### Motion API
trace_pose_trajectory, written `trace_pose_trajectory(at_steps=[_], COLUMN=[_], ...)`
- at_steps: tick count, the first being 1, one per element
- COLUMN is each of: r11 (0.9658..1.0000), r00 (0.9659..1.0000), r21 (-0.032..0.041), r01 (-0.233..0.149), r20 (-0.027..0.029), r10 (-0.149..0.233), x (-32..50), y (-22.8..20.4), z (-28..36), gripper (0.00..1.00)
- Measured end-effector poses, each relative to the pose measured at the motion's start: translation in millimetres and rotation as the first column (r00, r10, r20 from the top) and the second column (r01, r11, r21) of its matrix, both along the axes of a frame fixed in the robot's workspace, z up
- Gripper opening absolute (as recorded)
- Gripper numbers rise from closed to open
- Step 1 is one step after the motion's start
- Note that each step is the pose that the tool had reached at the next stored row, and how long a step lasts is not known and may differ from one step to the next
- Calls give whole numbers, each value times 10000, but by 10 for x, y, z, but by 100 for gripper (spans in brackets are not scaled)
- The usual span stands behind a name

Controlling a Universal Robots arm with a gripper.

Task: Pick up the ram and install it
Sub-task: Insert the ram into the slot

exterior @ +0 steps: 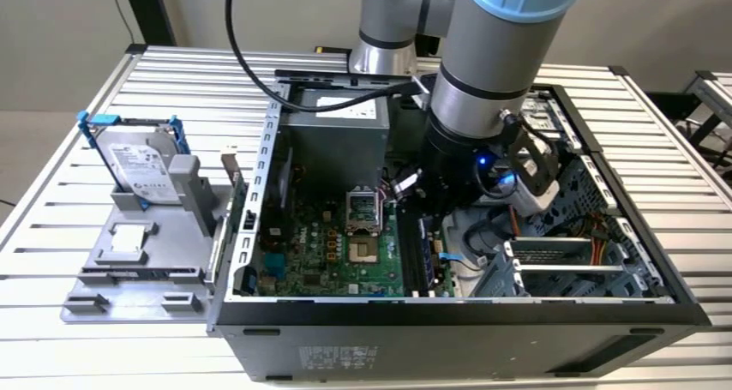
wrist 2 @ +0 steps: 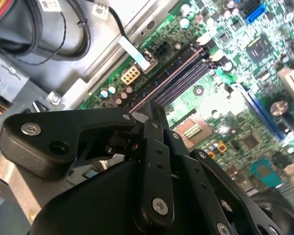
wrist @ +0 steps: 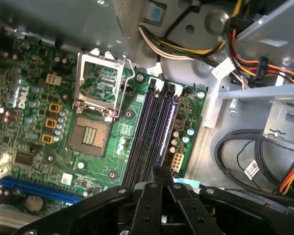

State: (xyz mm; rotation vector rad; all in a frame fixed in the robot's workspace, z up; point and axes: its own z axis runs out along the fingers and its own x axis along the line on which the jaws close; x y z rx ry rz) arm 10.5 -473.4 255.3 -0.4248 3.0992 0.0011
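two black gripper (wrist: pixel 160 172) fingers are drawn together into one narrow tip with nothing visibly pinched between them. in both wrist views that tip (wrist 2: pixel 154 110) hangs just over the near end of the memory slots. the ram (wrist: pixel 169 125), a long thin dark blue-black circuit-board stick, stands on edge in the outermost of the long black plastic slot rails (wrist: pixel 144 132) on the green motherboard (wrist: pixel 112 161), beside the open silver processor socket (wrist: pixel 100 90). whether it is fully clipped home cannot be told.

by the look of it, the picking up is done and the work stands at seating. that step calls for a straight, even press along the stick's top edge, kept square to the slot. space is tight there: bundled black and coloured cables (wrist: pixel 245 156) and a grey metal bracket lie just beside the slots.

in the exterior view the open black computer case (exterior: pixel 458 339) rests on a slatted aluminium table (exterior: pixel 34 261). a silver hard drive in a blue frame (exterior: pixel 143 163) stands upright on a grey tray at the exterior view's left.
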Motion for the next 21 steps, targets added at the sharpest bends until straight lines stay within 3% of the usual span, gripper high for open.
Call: trace_pose_trajectory(at_steps=[5, 7, 10, 13, 15, 18, 21], r11=[9959, 9921, 9838, 9726, 9633, 9474, 9283], r00=[9959, 9921, 9838, 9726, 9633, 9474, 9283], r21=[-2, -1, -2, -2, -4, -5, -7], r01=[-905, -1256, -1794, -2323, -2684, -3202, -3718], r20=[9, 10, 10, 15, 23, 27, 29], r10=[905, 1256, 1794, 2323, 2684, 3202, 3718], x=[0, -1, -1, 0, 0, -1, -1], y=[0, 0, 0, 0, 0, 0, 0], z=[0, 0, 0, 0, 0, 0, 0], gripper=[0, 0, 0, 0, 0, 0, 0])
